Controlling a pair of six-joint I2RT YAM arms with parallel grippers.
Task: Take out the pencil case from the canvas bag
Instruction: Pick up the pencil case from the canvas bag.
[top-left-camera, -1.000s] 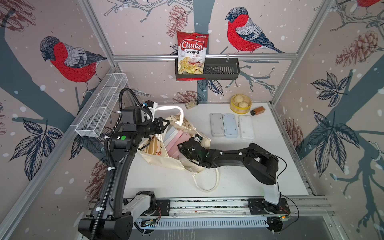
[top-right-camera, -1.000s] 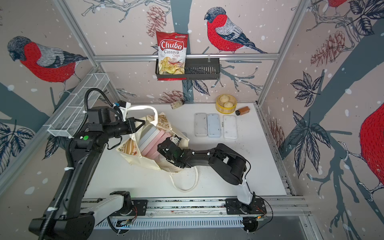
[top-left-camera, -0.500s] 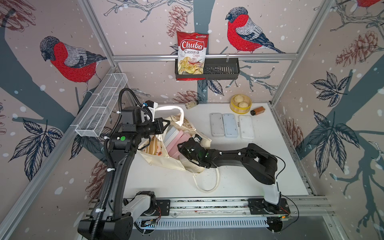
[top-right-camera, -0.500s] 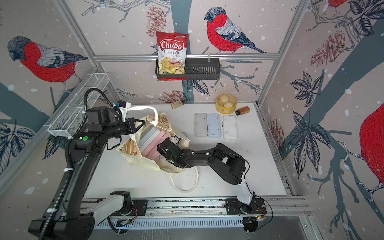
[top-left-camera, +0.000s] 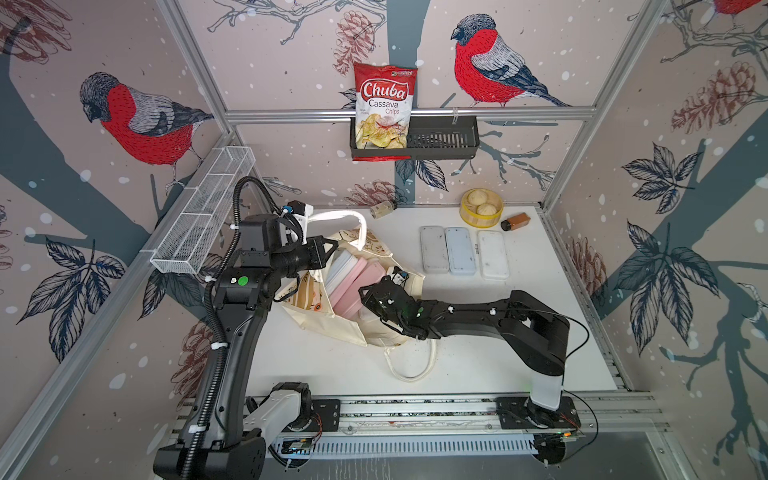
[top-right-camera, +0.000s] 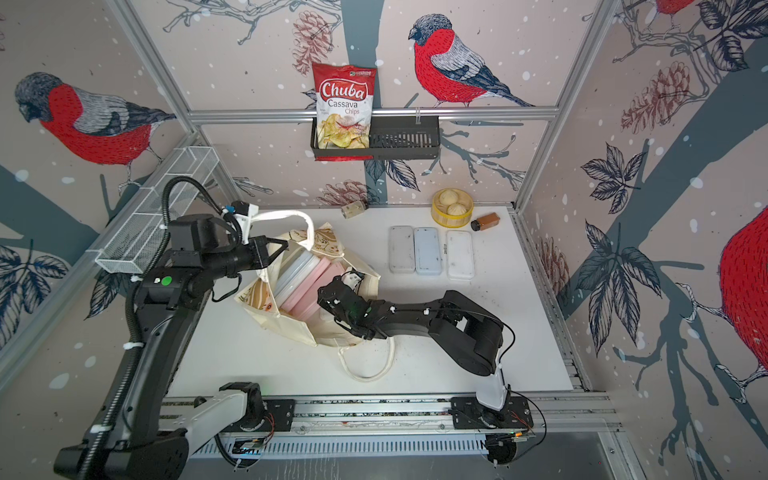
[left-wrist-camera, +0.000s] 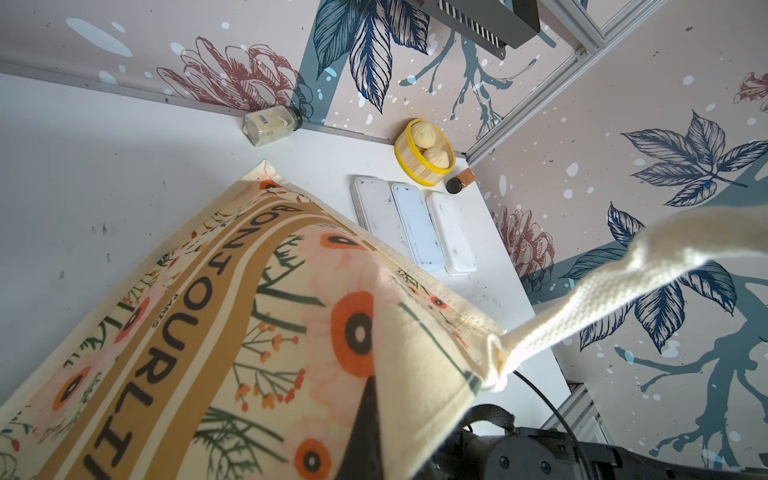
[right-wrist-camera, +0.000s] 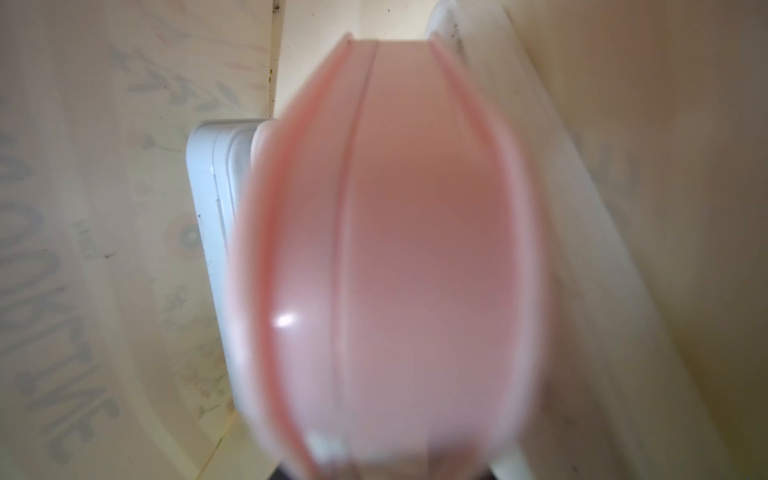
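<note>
The canvas bag (top-left-camera: 328, 328) (top-right-camera: 286, 328) lies on its side on the white table, mouth facing right. My left gripper (top-left-camera: 332, 248) (top-right-camera: 284, 247) is shut on the bag's upper rim and holds it up; in the left wrist view its dark finger (left-wrist-camera: 368, 424) presses the floral cloth (left-wrist-camera: 208, 332). Several flat pencil cases stand in the mouth, a pink pencil case (top-left-camera: 353, 286) (top-right-camera: 305, 286) nearest. My right gripper (top-left-camera: 370, 299) (top-right-camera: 326, 297) reaches into the mouth. The pink case (right-wrist-camera: 395, 249) fills the right wrist view, blurred, between the jaws (right-wrist-camera: 399, 465); their fingers barely show.
Three pale pencil cases (top-left-camera: 460, 250) lie side by side right of the bag. A bamboo steamer with buns (top-left-camera: 481, 208), a brown bottle (top-left-camera: 515, 220) and a small jar (top-left-camera: 382, 209) stand along the back wall. The bag's loose handle (top-left-camera: 411, 365) lies toward the front.
My right gripper has closed on the pink case and risen slightly. The left arm has kept the rim lifted in the same place.
</note>
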